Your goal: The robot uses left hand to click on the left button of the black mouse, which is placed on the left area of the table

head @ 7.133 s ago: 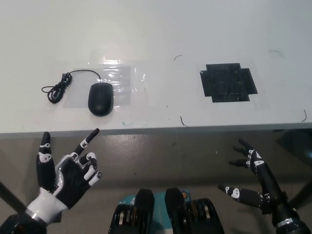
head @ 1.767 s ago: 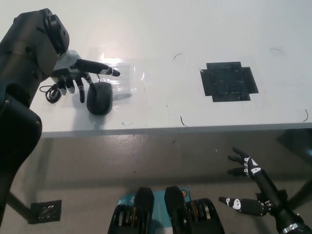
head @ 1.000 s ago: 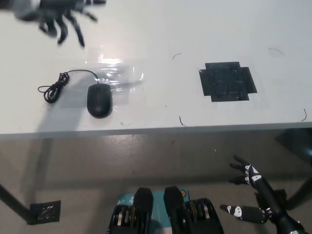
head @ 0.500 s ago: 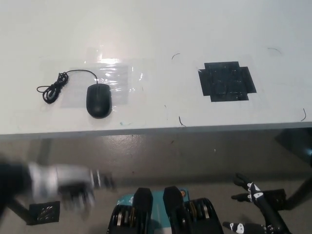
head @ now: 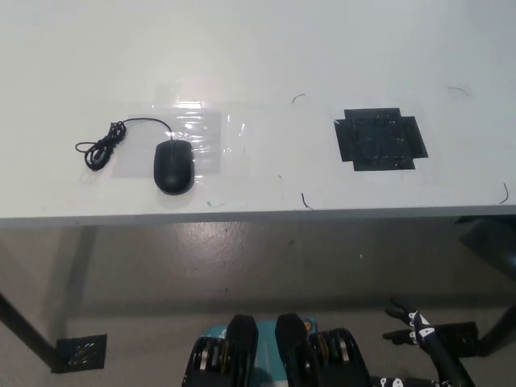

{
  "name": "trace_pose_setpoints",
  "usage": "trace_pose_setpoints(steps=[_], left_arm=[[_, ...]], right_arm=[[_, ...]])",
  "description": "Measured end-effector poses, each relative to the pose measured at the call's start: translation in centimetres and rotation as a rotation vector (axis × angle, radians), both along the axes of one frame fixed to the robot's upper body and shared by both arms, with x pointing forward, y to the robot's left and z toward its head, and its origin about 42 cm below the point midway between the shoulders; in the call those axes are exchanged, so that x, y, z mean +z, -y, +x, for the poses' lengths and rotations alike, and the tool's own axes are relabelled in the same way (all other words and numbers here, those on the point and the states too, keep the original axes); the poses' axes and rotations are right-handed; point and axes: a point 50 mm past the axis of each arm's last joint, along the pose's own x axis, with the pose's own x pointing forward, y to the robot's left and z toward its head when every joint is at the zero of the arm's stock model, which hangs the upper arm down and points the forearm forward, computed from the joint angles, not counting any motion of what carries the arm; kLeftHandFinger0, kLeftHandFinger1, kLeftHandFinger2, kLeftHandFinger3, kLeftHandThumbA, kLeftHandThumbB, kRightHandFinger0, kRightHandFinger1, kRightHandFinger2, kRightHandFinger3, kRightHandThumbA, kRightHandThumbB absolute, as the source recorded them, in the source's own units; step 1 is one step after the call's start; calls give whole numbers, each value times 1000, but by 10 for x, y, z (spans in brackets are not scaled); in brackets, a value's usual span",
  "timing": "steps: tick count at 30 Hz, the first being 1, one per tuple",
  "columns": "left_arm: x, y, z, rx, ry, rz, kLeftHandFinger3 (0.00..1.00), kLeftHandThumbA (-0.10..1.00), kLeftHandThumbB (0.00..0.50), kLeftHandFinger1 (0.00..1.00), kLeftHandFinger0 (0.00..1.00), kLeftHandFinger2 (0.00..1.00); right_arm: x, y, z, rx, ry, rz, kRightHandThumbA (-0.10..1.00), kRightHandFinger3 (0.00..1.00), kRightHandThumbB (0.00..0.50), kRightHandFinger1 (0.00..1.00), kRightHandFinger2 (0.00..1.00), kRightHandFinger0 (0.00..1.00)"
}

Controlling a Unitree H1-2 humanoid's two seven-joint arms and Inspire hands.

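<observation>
Head view, looking steeply down: the black mouse (head: 174, 165) is lying on the left area of the white table (head: 258, 48), near the front edge, its narrower front end pointing away from the robot; nothing is touching it; it is resting partly on a patch of clear glossy film (head: 181, 137) taped flat to the tabletop, the film catching a glare just behind the mouse; the mouse cord (head: 113, 137) is running from the front end up and leftward in an arc, ending in a loose coiled bundle lying well to the left of the mouse; a square patch of black tape (head: 380, 139) is sitting on the right area of the table, well apart from the mouse; a few thin dark curved marks are showing on the tabletop between the film and the tape and near the right edge; below the table's front edge the grey floor (head: 266, 274) is showing, with a dark table leg (head: 28, 339) slanting at the lower left beside a small dark floor plate (head: 81, 351); the white left hand is not appearing anywhere in this view; the black right hand (head: 415, 334) is hanging low at the bottom right, below table level, holding nothing, fingers spread wide apart, and partly cut off by the picture's lower edge.
</observation>
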Motion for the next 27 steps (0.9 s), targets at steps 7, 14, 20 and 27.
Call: trace_pose_setpoints(steps=[7, 14, 20, 27], left_arm=[[-23, -7, 39, 265, 76, 4, 1000, 1000, 143, 875, 910, 997], [-45, -25, 60, 478, 108, 53, 1000, 1000, 259, 1000, 1000, 1000], [-56, -34, 67, 614, 166, 79, 1000, 1000, 228, 1000, 1000, 1000], [-50, -39, 76, 718, 291, 79, 1000, 1000, 189, 1000, 1000, 1000]], right_arm=[[-2, -3, 0, 2, -7, 5, 1000, 1000, 153, 657, 884, 661], [-2, -6, 0, 8, -7, 9, 1000, 1000, 175, 672, 901, 679], [-2, -8, 0, 12, -6, 11, 973, 1000, 137, 849, 1000, 804], [0, -11, 4, 19, 12, 0, 1000, 1000, 207, 1000, 1000, 1000]])
